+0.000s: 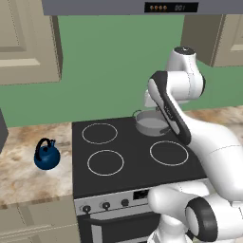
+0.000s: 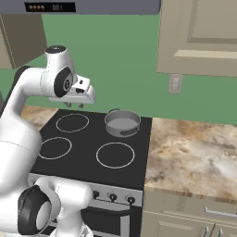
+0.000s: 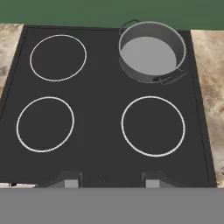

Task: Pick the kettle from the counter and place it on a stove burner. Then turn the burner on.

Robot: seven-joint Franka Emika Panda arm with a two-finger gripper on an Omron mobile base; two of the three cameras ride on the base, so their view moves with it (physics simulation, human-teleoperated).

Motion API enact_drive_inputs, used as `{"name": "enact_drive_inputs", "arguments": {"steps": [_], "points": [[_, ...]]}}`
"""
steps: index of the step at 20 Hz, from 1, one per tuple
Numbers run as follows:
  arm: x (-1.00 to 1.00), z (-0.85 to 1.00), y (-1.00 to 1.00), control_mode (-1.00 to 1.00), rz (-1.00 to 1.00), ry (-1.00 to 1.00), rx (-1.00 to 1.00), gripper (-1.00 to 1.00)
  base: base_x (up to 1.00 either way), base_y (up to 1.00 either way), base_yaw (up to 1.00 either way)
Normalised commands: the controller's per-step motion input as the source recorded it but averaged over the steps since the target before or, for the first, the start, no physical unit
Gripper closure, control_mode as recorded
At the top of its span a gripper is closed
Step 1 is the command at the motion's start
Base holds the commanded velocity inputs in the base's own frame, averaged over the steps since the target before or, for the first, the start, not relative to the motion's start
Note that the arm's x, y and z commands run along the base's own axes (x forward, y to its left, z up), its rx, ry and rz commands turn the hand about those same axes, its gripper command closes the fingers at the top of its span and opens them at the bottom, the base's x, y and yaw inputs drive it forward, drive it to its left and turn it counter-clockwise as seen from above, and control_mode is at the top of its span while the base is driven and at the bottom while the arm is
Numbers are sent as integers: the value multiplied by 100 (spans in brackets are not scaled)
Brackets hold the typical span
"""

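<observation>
— Kettle?
— Upright on the counter, left of the cooktop, near its front-left ring. Untouched, well apart from the arm.

— Gripper?
— High above the cooktop's middle, pointing down. Fingertips far apart at the bottom of the hand view, nothing between them. Wide open, then.

— On the rings?
— Grey pot on the back-right one. Other three bare: back-left, front-left, front-right.

— Around it?
— Knobs along the stove front, green wall behind, range hood overhead.
</observation>
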Motion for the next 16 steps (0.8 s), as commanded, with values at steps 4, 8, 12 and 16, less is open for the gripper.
{"name": "enact_drive_inputs", "arguments": {"steps": [4,8,12,16], "points": [[0,-6,5,-100,0,0,11,-100,0,0,0],[-8,-9,46,-100,0,0,19,-100,0,0,0],[-4,-11,88,-100,0,-3,14,-100,0,0,0],[0,-14,100,-100,0,0,12,-100,0,0,0]]}}
